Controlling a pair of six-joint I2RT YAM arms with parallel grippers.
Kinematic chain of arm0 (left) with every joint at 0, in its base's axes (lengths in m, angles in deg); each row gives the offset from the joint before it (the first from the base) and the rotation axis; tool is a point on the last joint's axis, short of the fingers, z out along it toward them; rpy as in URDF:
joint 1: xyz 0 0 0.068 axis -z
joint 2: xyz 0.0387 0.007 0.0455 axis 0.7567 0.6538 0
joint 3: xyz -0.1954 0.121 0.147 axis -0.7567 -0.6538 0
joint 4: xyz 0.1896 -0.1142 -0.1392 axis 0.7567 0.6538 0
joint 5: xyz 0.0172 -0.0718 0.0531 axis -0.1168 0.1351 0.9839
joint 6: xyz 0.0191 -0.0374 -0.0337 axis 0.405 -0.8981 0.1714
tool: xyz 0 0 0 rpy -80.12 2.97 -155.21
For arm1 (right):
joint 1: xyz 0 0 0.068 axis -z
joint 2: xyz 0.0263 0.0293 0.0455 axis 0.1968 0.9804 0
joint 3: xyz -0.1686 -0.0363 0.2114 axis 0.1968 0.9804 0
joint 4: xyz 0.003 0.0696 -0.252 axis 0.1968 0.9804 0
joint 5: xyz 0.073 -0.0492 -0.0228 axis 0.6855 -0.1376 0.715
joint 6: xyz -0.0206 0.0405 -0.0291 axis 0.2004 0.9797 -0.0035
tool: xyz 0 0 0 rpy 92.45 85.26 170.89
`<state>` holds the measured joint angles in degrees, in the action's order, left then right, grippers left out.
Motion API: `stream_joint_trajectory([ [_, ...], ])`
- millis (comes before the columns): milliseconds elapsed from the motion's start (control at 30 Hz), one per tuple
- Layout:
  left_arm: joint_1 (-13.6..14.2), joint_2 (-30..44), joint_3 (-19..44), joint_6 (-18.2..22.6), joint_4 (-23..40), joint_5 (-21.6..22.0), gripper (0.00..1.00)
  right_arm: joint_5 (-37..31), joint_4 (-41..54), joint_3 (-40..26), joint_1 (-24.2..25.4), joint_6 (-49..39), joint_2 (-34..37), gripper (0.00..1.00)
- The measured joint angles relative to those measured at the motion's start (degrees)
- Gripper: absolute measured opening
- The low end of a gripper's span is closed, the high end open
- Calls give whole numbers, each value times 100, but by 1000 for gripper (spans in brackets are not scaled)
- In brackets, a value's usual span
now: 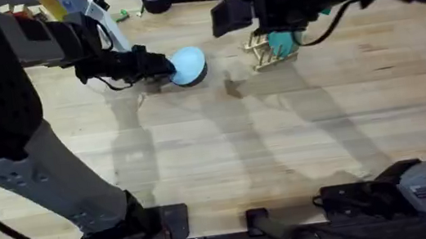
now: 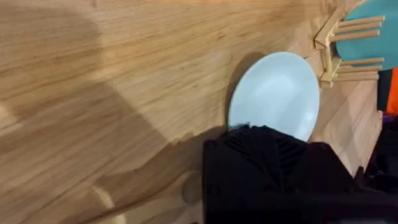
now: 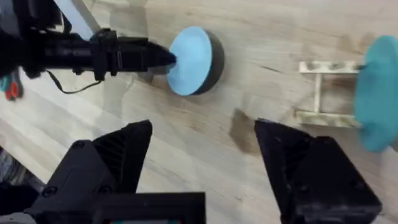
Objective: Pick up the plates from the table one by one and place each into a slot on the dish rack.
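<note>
Looking down from overhead, you have your left gripper (image 1: 163,66) at the upper middle of the frame, clamped on the rim of the light blue plate (image 1: 188,64), which is tilted up above the desk (image 1: 225,147) with its dark shadow beneath. Just right of it, the dish rack (image 1: 269,53) stands in the upper right part of the frame with a teal plate (image 1: 283,41) standing in it, and your right gripper (image 1: 236,13) hangs over that spot.

On your left wrist view, the light blue plate (image 2: 277,93) sits at centre right against your black finger (image 2: 267,165), and the rack's pegs (image 2: 348,46) show at the upper right with the teal plate (image 2: 379,34).

On your right wrist view, your fingers (image 3: 115,162) stand wide apart and empty; the blue plate (image 3: 189,60) is at upper centre, the rack (image 3: 326,90) and teal plate (image 3: 376,93) at right.
</note>
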<state>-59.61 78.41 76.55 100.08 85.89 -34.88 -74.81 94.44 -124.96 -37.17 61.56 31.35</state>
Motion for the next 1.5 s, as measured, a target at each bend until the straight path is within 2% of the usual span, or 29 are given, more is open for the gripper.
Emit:
stream_joint_trajectory([
  [400,0,-1,0,17,15,0,40,20,-586,0,-491,192,863,994],
  [633,0,-1,2,17,15,2,40,54,-774,0,-522,325,1320,995],
  [1500,0,0,7,37,45,7,41,103,-2192,-4,-681,469,2346,992],
])
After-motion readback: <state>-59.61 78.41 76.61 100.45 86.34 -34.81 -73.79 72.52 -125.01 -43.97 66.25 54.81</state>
